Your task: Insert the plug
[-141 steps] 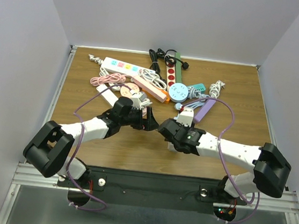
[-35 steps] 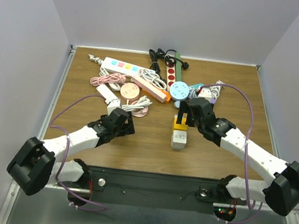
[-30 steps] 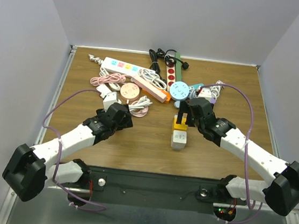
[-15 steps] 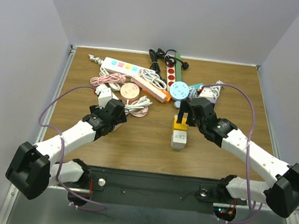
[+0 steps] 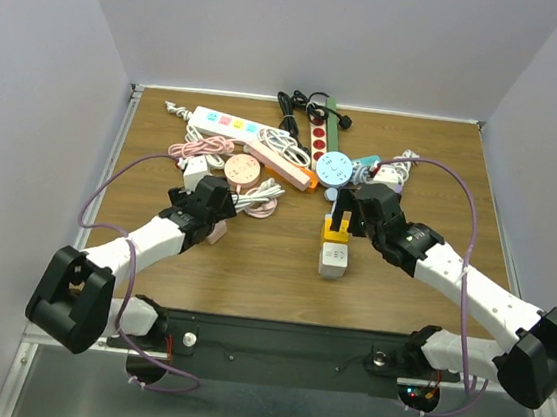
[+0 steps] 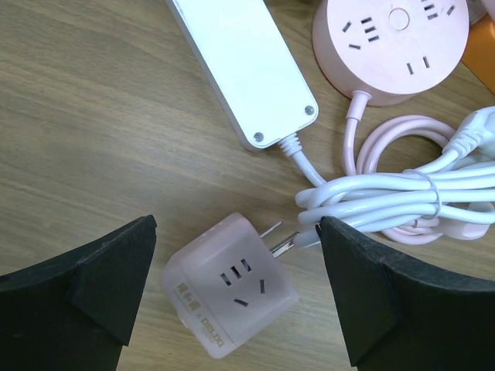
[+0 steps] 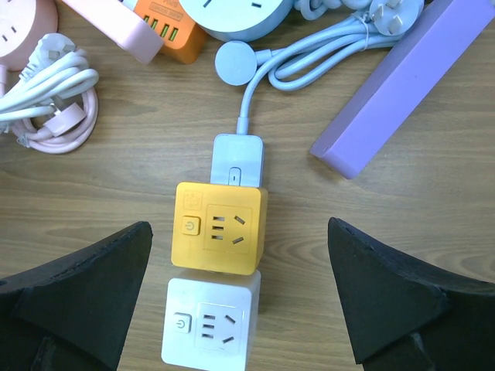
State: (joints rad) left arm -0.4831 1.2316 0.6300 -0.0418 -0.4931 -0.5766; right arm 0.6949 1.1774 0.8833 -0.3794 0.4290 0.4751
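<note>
We have both grippers spread wide, holding nothing. The pale pink plastic cube adapter (image 6: 232,297) lies on the wooden table (image 6: 77,116) just below our left gripper (image 6: 236,224), between its fingers, prongs slanting toward the coiled white cable (image 6: 387,189). Our right gripper (image 7: 238,226) hovers over the yellow cube socket (image 7: 220,228), well apart, so the left arm is nearer.
</note>
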